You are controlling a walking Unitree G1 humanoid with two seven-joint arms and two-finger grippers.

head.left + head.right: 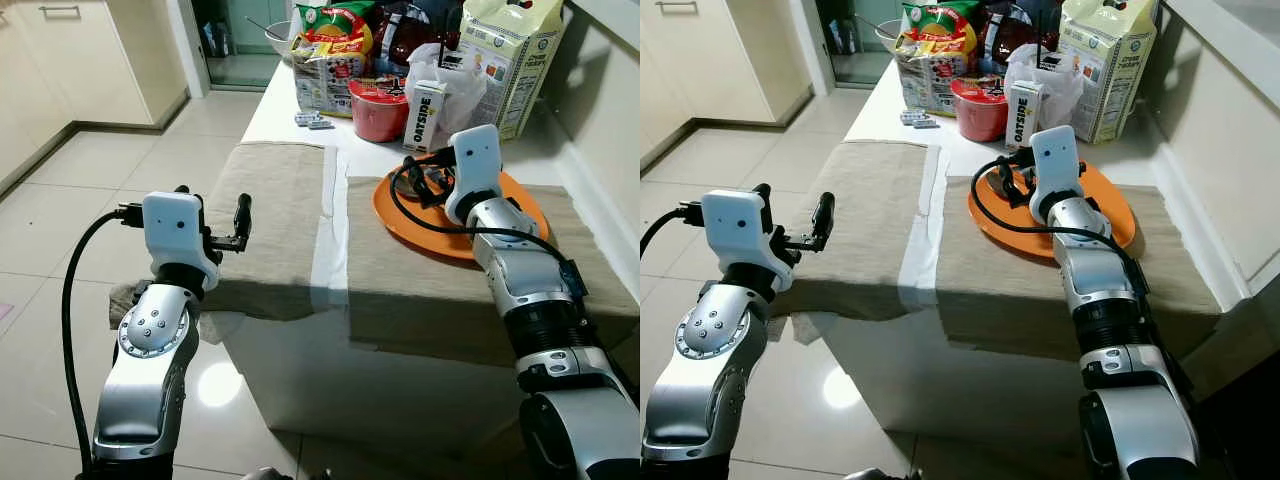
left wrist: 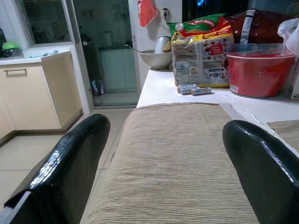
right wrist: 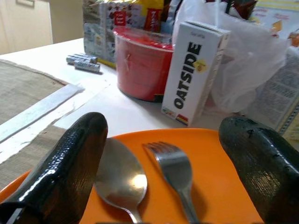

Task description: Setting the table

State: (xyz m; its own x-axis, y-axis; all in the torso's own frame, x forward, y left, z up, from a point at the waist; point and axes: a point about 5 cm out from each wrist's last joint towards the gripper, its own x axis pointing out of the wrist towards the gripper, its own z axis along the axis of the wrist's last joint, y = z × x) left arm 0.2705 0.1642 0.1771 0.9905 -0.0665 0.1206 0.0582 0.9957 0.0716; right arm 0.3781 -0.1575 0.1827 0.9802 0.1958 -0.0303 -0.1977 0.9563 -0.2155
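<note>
Right of centre in the left eye view, the right gripper (image 1: 425, 180) is held low over the orange plate (image 1: 520, 205), its two black fingers spread wide and nothing clasped between them. Seen from the right wrist, a spoon (image 3: 120, 176) and a fork (image 3: 175, 172) lie side by side on that plate, between the parted fingers (image 3: 65, 163) but touched by neither. Just beyond the plate's rim an Oatside carton (image 3: 194, 72) is stood upright, a red bowl (image 3: 140, 63) beside it, and three small batteries (image 3: 84, 63) further off on the white table (image 1: 290, 105). Over at lower left, the left gripper (image 1: 225, 225) is held at the near edge of the beige placemat (image 1: 275, 215), fingers apart and empty. A second placemat (image 1: 420, 280) is spread under the orange plate. Food packets (image 1: 330, 45) and a large paper bag (image 1: 510, 55) are crowded along the top of the frame.
</note>
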